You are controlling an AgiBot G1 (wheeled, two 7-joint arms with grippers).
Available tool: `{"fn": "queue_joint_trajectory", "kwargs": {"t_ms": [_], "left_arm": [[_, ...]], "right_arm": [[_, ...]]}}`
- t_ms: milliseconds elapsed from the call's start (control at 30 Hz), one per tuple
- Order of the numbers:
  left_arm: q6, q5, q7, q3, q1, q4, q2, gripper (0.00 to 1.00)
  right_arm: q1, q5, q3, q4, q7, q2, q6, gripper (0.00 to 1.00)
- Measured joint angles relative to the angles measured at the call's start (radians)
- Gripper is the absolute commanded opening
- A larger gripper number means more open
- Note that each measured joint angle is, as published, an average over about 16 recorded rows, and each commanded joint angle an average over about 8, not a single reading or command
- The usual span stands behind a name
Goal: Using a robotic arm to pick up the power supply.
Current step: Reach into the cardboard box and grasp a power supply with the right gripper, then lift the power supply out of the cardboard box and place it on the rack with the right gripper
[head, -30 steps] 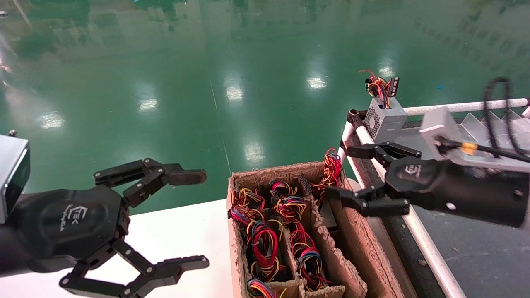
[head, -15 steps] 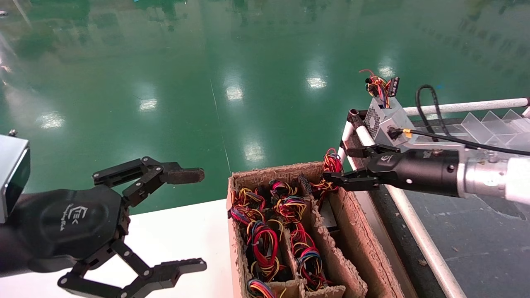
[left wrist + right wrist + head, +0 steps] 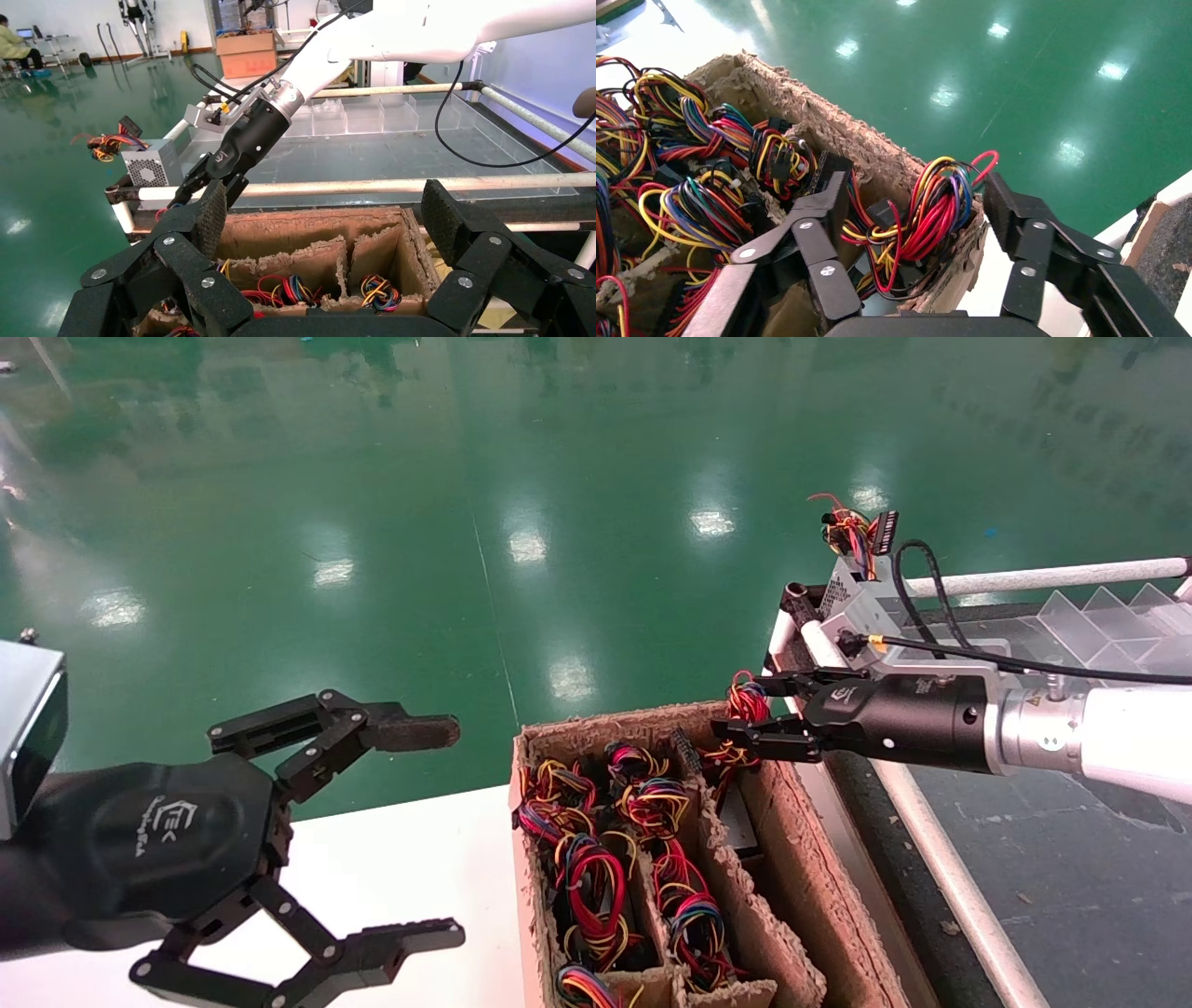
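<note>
Right gripper (image 3: pixel 750 714) reaches in over the far right corner of the cardboard box (image 3: pixel 801 887), fingers (image 3: pixel 821 217) spread open and straddling a wire bundle (image 3: pixel 933 210) of red, yellow, orange and blue leads that loops over the box's torn edge. One finger sits inside the box wall, the other outside it; neither finger is closed on the bundle.

Power supply (image 3: pixel 740 826) sits down in the box's rightmost compartment, under that bundle; only a strip of its grey top shows, the body is mostly hidden by the cardboard divider. The other compartments hold more coloured wire coils (image 3: pixel 596 887).

Left gripper (image 3: pixel 372 836) hangs over the white surface (image 3: pixel 391 868), well apart from the box, fingers wide open and holding nothing.

Beyond the box, a grey vented unit (image 3: pixel 151 161) with its own wire tail rests at the corner of the white-railed frame (image 3: pixel 931 868).
</note>
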Motion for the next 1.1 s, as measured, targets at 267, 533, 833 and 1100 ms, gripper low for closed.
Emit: {"fn": "queue_joint_trajectory", "kwargs": {"t_ms": [267,533,833,1100], "left_arm": [[0.0,0.0,0.0,0.0,0.0,0.0,0.0,1.0],[0.0,0.0,0.0,0.001,0.0,0.0,0.0,1.0],[0.0,-0.001,0.0,0.001,0.0,0.0,0.0,1.0],[0.0,-0.001,0.001,0.001,0.0,0.0,0.0,1.0]], "right_arm": [[0.012,0.002,0.0,-0.052,-0.04,-0.012,-0.017,0.0],[0.016,0.01,0.005,-0.078,-0.065,-0.011,-0.034,0.0],[0.021,0.033,0.018,-0.075,-0.083,0.005,-0.075,0.0],[0.037,0.074,0.047,-0.039,-0.092,0.037,-0.113,0.0]]}}
